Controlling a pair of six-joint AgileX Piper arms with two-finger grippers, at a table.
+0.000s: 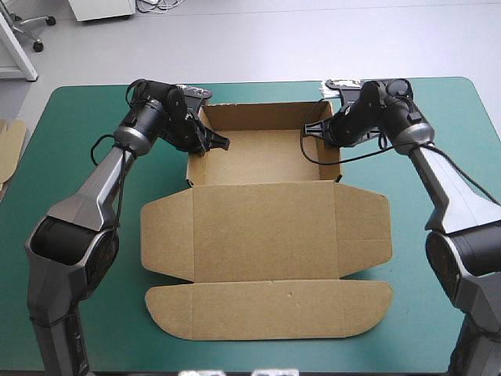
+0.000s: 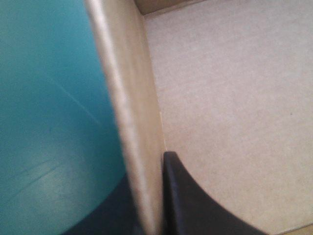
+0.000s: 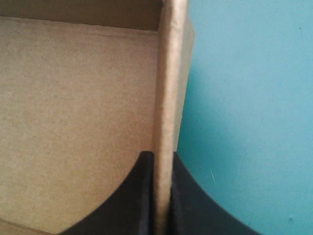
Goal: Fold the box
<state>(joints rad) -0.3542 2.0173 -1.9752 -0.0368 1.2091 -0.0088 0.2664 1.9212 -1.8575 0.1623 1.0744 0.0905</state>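
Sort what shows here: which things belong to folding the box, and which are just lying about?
In the job: the box, an open tray with its lid flat; the left gripper, shut on its left wall; the right gripper, shut on its right wall.
Lying about: a piece of brown board by the left edge of the table.

floor [image 1: 258, 39]: pale grey | wheeled chair [image 1: 33, 28], white cabinet [image 1: 102, 8] beyond table [image 1: 438, 110]

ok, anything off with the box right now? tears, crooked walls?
Nothing stands out. The box is an open tray with its lid flat on the teal-green cover, no tears visible. The left pincer and right pincer each clamp one of its upright side walls. Some spare board lies at the table's left edge.
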